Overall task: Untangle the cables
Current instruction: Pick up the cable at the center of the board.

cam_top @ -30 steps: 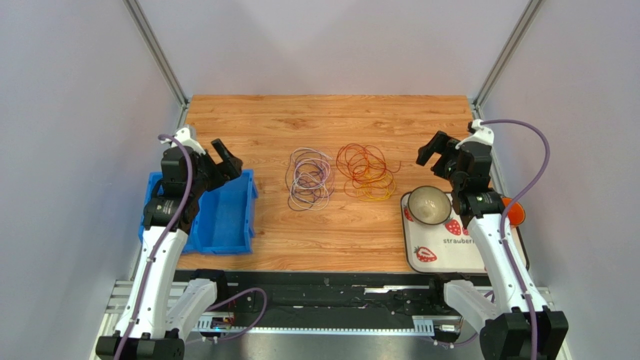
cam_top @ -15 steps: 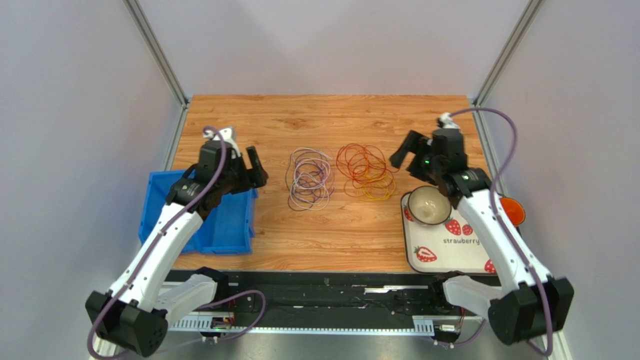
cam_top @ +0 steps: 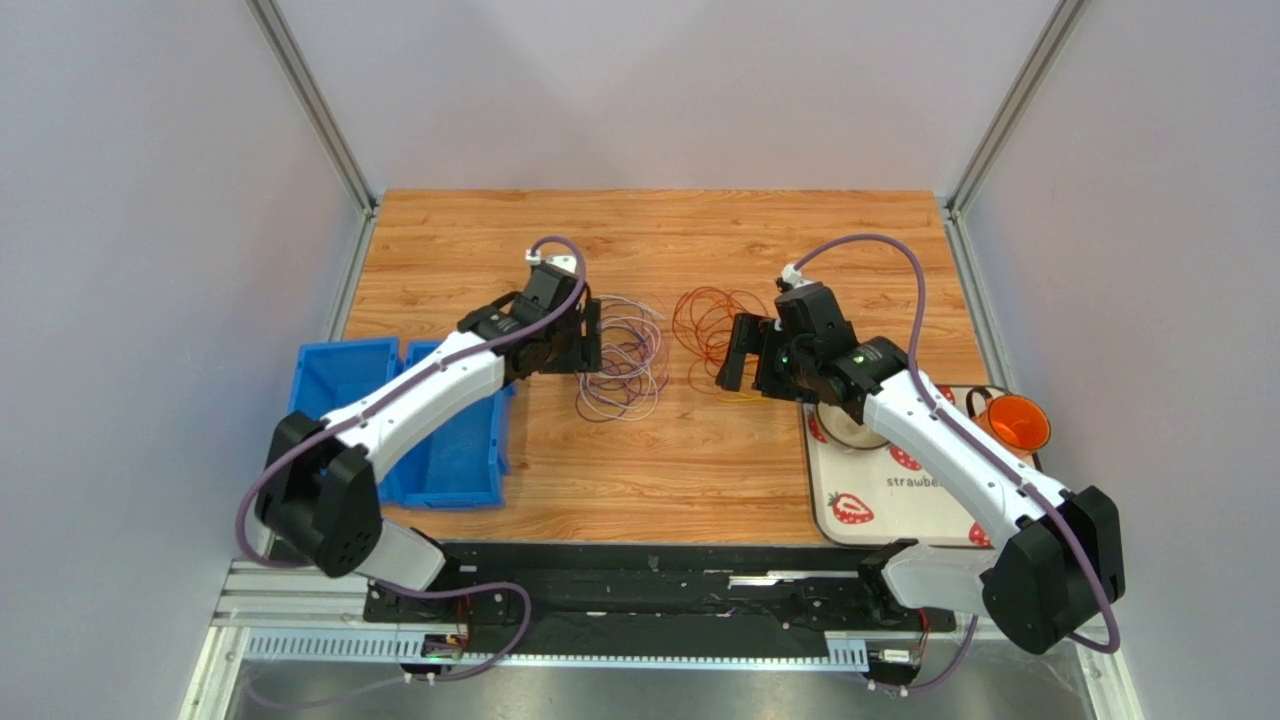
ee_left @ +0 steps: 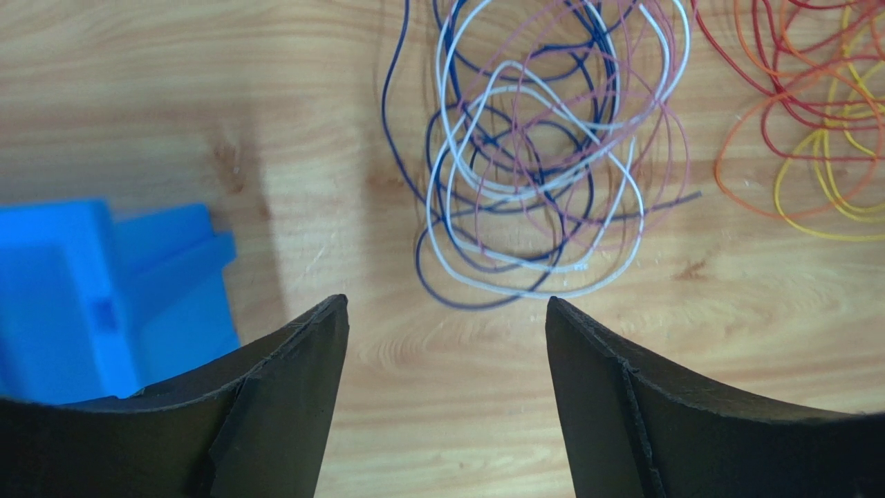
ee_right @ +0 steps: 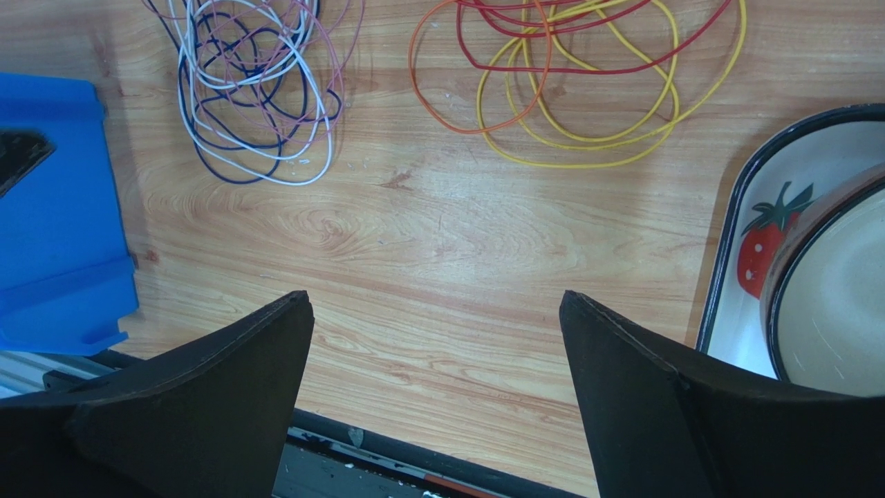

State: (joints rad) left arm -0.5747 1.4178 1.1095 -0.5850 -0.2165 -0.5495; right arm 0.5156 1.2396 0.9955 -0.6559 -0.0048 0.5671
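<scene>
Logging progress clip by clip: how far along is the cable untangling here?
Done: nothing visible. The white-purple tangle and the red-yellow tangle both lie interlaced, side by side. In hand: nothing. The left tool and right tool hover open and empty near them. Left: separating every cable.

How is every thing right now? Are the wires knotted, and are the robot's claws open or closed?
White, purple and dark blue wire bundle: tangled loops, lying flat, not held.
Red, orange and yellow wire bundle: tangled loops, apart from the first, not held.
Left gripper: open, empty.
Right gripper: open, empty.
Blue plastic bin: upright, nothing seen inside.
Beige bowl: upright on the strawberry tray.
Orange cup: open side up.
</scene>
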